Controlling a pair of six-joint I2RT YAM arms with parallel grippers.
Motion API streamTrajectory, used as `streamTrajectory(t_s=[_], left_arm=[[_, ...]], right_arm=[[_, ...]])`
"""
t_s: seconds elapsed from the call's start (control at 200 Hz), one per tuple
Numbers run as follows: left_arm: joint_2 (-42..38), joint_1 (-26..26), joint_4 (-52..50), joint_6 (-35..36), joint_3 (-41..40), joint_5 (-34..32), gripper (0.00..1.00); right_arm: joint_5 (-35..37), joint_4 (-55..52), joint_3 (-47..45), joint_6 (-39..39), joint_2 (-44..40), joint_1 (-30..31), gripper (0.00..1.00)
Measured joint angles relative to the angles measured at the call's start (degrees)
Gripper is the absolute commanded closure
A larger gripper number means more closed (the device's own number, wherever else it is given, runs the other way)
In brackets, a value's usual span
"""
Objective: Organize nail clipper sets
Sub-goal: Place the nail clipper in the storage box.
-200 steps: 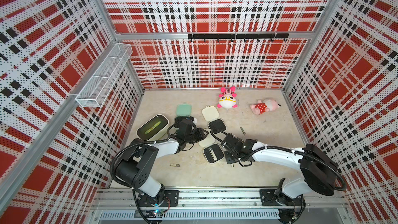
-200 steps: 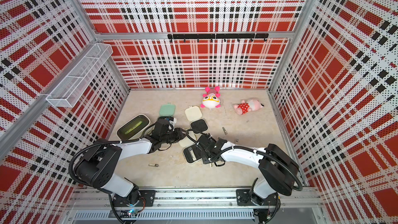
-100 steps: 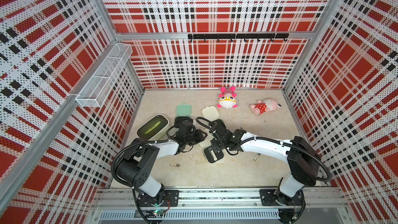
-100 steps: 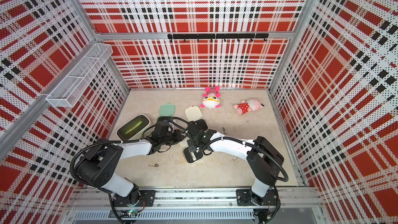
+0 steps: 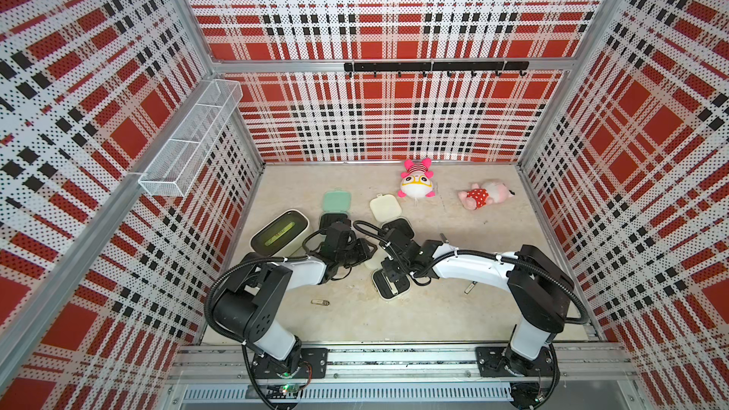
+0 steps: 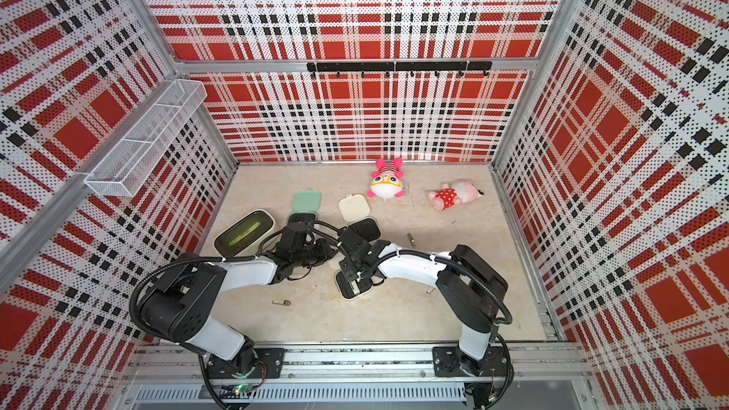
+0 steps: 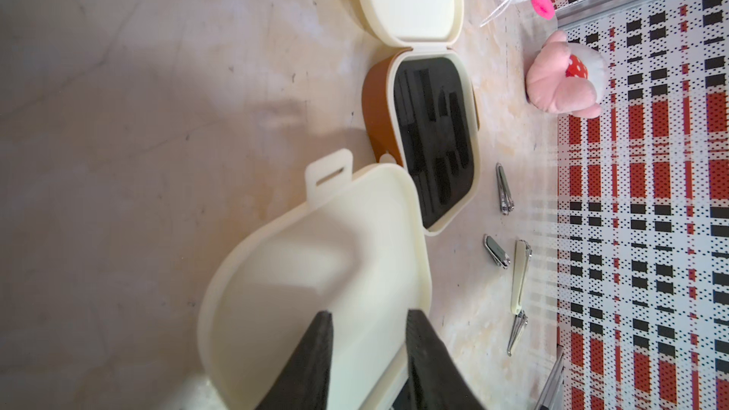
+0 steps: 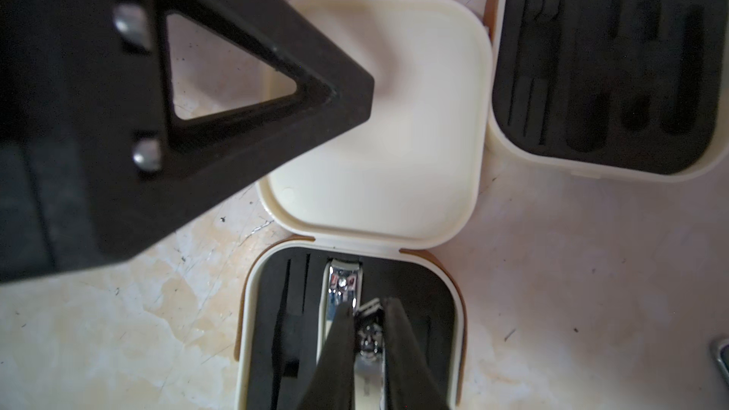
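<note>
Three nail clipper set cases lie open on the floor. The mint green case (image 5: 336,201) and a cream case (image 5: 385,209) with an empty black insert (image 7: 434,140) sit further back. The near cream case (image 5: 391,287) holds a silver clipper (image 8: 342,278) in its black insert. My left gripper (image 7: 369,315) is open over that case's folded-open lid (image 7: 315,270). Over the insert, my right gripper (image 8: 367,309) is shut on a small silver clipper (image 8: 369,335). Loose clippers lie on the floor (image 5: 320,302) (image 7: 504,189) (image 7: 496,251).
A cream bin (image 5: 281,232) with a green inside stands at the left by my left arm. Two pink plush toys (image 5: 416,183) (image 5: 483,199) lie at the back. A cream-handled tool (image 7: 520,278) lies near the right wall. A wire basket (image 5: 189,143) hangs on the left wall.
My right gripper has swung from the right side of the near cream case to above its insert, with the small clipper in it. My left gripper has stayed over the lid.
</note>
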Motion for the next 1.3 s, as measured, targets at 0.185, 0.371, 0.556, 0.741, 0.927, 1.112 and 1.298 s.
streamTrajectory(t_s=[0.185,0.371,0.556,0.741,0.927,1.112,1.298], left_arm=[[0.3,0.0,0.6,0.0,-0.6,0.0,0.64],[0.6,0.2,0.9,0.0,-0.7,0.0,0.64],[0.7,0.2,1.2,-0.1,-0.9,0.0,0.64],[1.2,0.2,1.3,-0.2,-0.9,0.0,0.65],[1.5,0.2,1.6,-0.2,-0.9,0.0,0.65],[1.5,0.3,1.7,-0.2,-1.0,0.0,0.65],[1.5,0.6,1.8,-0.2,-1.2,0.0,0.65]], right_arm=[[-0.3,0.6,-0.8,-0.2,0.3,-0.1,0.86],[-0.4,1.4,-1.9,-0.2,0.3,-0.1,0.86],[-1.0,2.6,-2.8,-0.2,0.3,-0.1,0.86],[-1.8,3.4,-3.1,-0.2,0.3,-0.1,0.85],[-2.3,4.1,-3.6,-0.1,0.3,-0.1,0.85],[-2.6,5.0,-5.2,0.1,0.3,-0.3,0.85],[-2.7,6.4,-6.3,0.1,-0.1,-0.5,0.86]])
